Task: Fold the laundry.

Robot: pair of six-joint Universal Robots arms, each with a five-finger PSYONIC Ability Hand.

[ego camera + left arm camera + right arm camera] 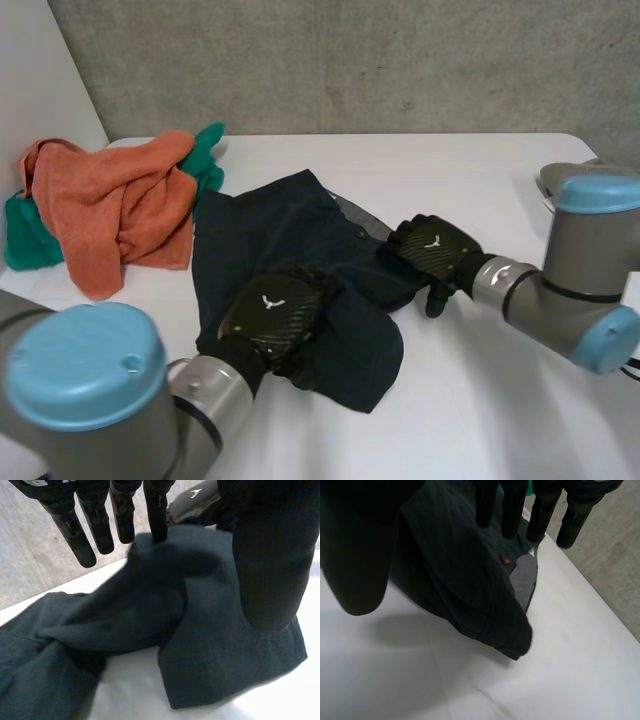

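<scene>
A dark navy garment (pixel 290 240) with a button (pixel 504 558) lies crumpled in the middle of the white table (pixel 500 400). My left hand (pixel 272 312) rests over its near part. In the left wrist view its fingers (pixel 75 535) are straight and the thumb stands apart above the bunched cloth (pixel 200 650). My right hand (pixel 435 250) is at the garment's right edge. In the right wrist view its fingers (pixel 512 510) reach straight over the folded edge (pixel 470 590) and the thumb (pixel 355 555) sits beside it. The edge casts a shadow on the table.
An orange towel (pixel 110 210) is heaped on a teal cloth (pixel 25 240) at the table's back left. A grey concrete wall (pixel 400 60) runs behind the table. Bare tabletop lies to the right of the garment and in front of it.
</scene>
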